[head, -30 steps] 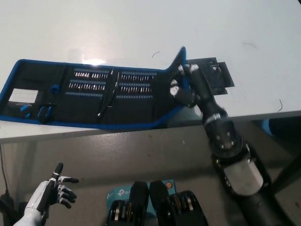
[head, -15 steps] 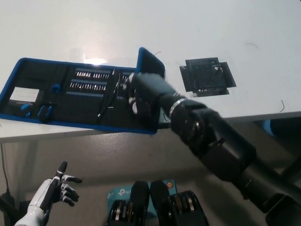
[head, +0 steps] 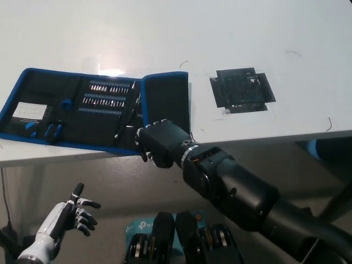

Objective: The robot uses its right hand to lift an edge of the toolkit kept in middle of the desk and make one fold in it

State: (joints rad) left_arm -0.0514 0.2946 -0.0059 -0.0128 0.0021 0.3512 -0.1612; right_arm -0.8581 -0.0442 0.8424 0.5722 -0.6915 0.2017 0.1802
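The toolkit (head: 82,113) is a black fabric case with blue trim, lying open on the white desk (head: 220,38). Rows of bits and a few blue tools show on its inner panels. Its right panel (head: 165,102) lies folded over leftward, black outer side up. My black right hand (head: 157,142) sits at the desk's front edge, over the near end of the folded panel, fingers curled, with nothing visibly held. The white left hand (head: 69,217) rests low at the bottom left, below the desk, fingers spread.
A black square patch (head: 242,89) is stuck on the desk to the right of the toolkit. A blue and white box (head: 137,225) lies on the floor below the desk edge.
The right panel, standing upright half a second ago, now lies flat over the kit. My right hand has drawn back to the desk's front edge, still over the panel's near end.
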